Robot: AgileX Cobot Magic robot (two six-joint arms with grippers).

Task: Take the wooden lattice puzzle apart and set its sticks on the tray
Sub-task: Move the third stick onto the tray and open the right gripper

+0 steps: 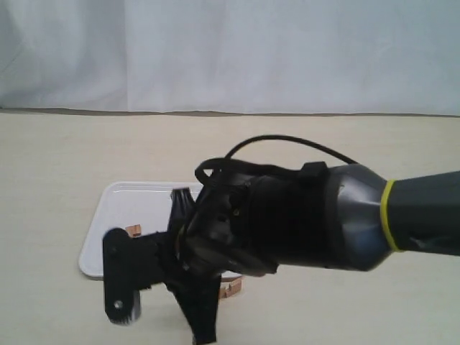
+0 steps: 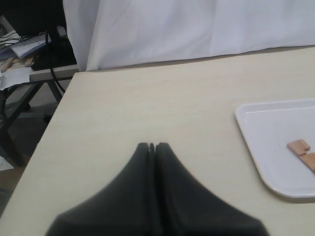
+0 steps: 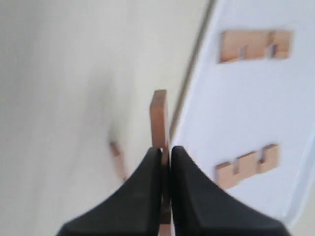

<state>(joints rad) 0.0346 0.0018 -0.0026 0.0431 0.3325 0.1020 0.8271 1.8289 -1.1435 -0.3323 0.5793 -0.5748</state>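
Observation:
No interlocked lattice shows; the sticks are apart. My right gripper (image 3: pixel 166 150) is shut on one stick (image 3: pixel 159 118), held edge-on over the table just beside the rim of the white tray (image 3: pixel 236 108). Two notched sticks (image 3: pixel 255 45) (image 3: pixel 246 165) lie flat in the tray. Another stick (image 3: pixel 117 160), blurred, lies on the table beside the gripper. In the exterior view the right arm (image 1: pixel 309 223) covers much of the tray (image 1: pixel 136 205) and its fingertips show near the bottom edge; one stick (image 1: pixel 134 230) shows in the tray and one (image 1: pixel 231 289) on the table. My left gripper (image 2: pixel 151 145) is shut and empty over bare table, off the tray's (image 2: pixel 275 128) side.
A white cloth (image 1: pixel 230 50) hangs along the table's far edge. In the left wrist view the table's edge (image 2: pixel 54 123) runs near, with a cluttered stand (image 2: pixel 29 54) beyond it. A black cable (image 1: pixel 287 144) loops over the right arm.

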